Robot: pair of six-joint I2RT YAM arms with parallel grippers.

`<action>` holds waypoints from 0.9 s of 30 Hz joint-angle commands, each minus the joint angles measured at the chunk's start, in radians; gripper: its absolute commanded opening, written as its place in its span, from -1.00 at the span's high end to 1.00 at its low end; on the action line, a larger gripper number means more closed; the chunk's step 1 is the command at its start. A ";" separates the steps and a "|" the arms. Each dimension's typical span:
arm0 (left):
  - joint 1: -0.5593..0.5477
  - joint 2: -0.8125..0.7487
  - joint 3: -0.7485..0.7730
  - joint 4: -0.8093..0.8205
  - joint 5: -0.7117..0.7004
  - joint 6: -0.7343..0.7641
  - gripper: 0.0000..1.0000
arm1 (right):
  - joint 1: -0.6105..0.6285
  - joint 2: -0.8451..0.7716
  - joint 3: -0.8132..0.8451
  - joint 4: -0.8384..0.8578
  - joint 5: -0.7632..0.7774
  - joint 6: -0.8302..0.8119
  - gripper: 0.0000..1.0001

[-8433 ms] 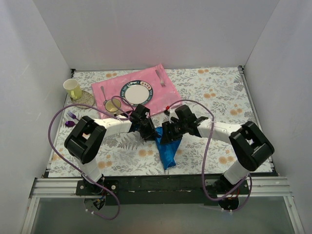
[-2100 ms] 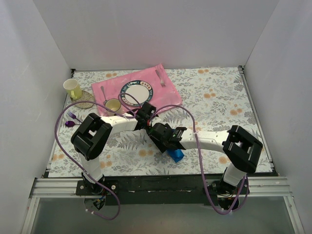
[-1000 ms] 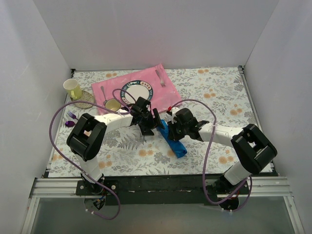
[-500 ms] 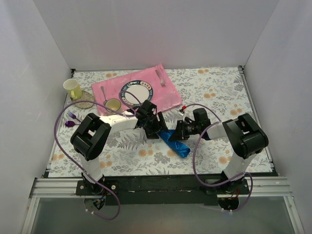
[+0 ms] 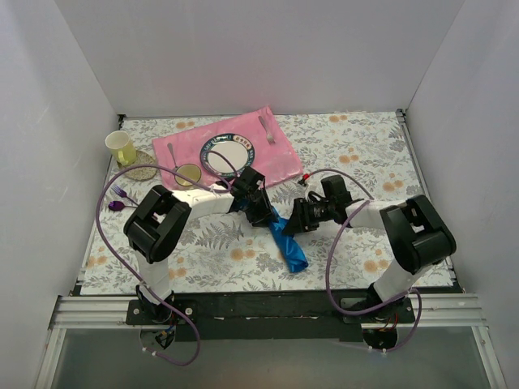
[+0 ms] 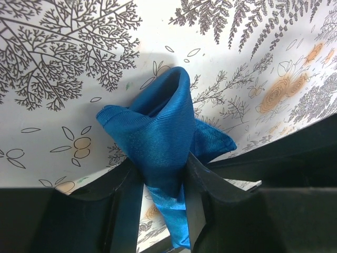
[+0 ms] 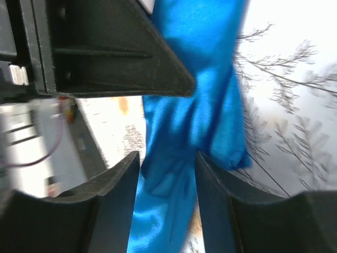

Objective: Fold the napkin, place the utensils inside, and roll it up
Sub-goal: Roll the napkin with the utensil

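Note:
The blue napkin (image 5: 289,245) is bunched into a long crumpled strip at the table's middle, between both grippers. My left gripper (image 5: 263,211) is shut on its upper end, and the cloth is pinched between the fingers in the left wrist view (image 6: 160,174). My right gripper (image 5: 294,226) comes in from the right. The napkin fills the gap between its jaws in the right wrist view (image 7: 168,179). The thin-handled spoon (image 5: 173,156) lies on the pink mat's left part, next to a round gold-coloured bowl (image 5: 188,173), far from both grippers.
The pink placemat (image 5: 280,158) at the back holds a white plate (image 5: 227,152) and a silver fork (image 5: 266,130). A yellow cup (image 5: 122,147) stands at the far left on a coaster. A purple fork and spoon (image 5: 120,199) lie at the left edge. White walls enclose the table.
The napkin stayed a strip about as long but now lies at another angle, trailing toward the front. My left gripper moved slightly right and nearer. The right gripper stayed on the cloth.

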State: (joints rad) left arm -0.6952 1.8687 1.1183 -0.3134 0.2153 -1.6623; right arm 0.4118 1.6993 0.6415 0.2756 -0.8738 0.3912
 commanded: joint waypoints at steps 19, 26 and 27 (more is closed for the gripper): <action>-0.003 -0.016 -0.057 -0.027 -0.037 0.015 0.47 | 0.671 -0.051 0.360 -0.699 1.406 -0.046 -0.32; -0.003 -0.025 -0.052 -0.032 -0.044 0.018 0.43 | 0.682 -0.003 0.340 -0.647 1.398 -0.057 -0.27; -0.003 -0.026 -0.051 -0.032 -0.045 0.021 0.41 | 0.677 -0.001 0.331 -0.639 1.392 -0.057 -0.19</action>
State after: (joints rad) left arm -0.6880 1.8576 1.0901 -0.2802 0.2321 -1.6733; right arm 1.0897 1.6749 0.9783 -0.3744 0.4850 0.3458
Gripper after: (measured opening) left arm 0.286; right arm 0.640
